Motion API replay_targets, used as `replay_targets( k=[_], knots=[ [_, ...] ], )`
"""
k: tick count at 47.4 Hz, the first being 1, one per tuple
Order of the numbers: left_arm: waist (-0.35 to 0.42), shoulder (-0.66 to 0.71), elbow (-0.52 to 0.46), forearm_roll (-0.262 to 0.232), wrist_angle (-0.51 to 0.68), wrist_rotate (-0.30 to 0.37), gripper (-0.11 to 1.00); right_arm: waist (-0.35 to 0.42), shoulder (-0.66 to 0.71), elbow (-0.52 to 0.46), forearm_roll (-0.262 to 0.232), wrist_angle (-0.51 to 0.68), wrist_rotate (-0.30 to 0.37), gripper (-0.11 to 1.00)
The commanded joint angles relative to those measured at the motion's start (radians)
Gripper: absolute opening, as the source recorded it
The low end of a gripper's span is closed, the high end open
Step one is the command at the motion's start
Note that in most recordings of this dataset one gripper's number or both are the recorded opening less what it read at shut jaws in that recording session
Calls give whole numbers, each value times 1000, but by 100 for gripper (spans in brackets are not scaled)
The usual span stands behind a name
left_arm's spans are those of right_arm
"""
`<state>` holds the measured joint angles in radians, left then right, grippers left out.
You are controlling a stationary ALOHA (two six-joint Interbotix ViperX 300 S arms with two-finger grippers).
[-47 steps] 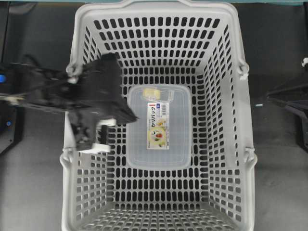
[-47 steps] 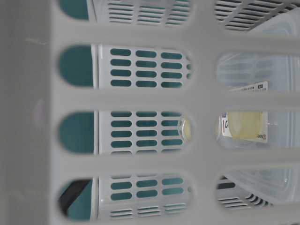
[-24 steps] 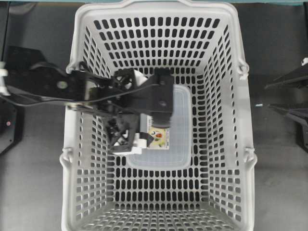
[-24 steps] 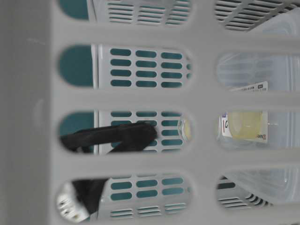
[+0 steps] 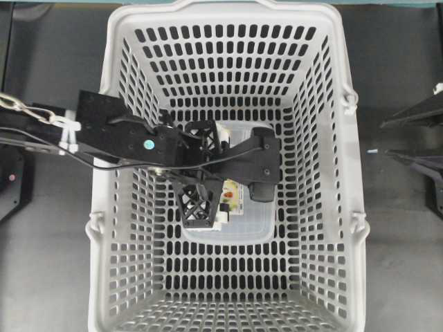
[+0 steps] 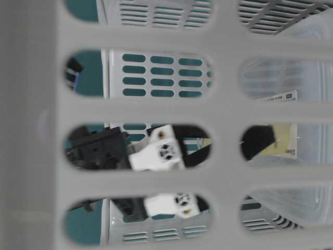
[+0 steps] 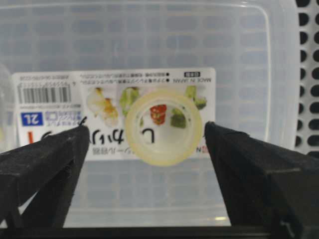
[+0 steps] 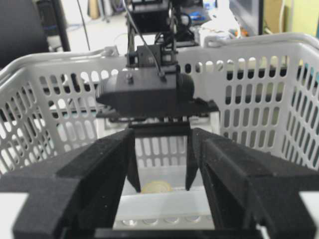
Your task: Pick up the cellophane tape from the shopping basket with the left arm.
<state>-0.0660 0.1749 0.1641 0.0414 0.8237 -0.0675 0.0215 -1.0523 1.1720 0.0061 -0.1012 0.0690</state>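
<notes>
The cellophane tape, a small pale yellowish roll, lies flat on the lid of a clear box inside the light grey shopping basket. My left arm reaches over the basket's left rim. Its left gripper is open, with one black finger on each side of the roll and a clear gap on only one side. The right wrist view shows those fingertips just above the box, either side of the tape. My right gripper is open outside the basket and holds nothing.
The clear box with its printed label fills the middle of the basket floor. The slotted basket walls rise on every side of the left gripper. The right arm sits at the right edge on the dark tabletop.
The left arm swung from the basket's left rim down into the basket, over the box. Its jaws went from shut to wide open around the tape. The right gripper's fingers spread too.
</notes>
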Motion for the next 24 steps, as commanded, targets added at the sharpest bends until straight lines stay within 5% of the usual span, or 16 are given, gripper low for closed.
replay_targets(
  k=[1,24],
  knots=[
    [-2,5,-12,3,-15,2,90,2,6,-11,3,-5,0,49],
    [-25,28,-8,3,-31,12,81,6,6,-5,2,-5,2,50]
  ],
)
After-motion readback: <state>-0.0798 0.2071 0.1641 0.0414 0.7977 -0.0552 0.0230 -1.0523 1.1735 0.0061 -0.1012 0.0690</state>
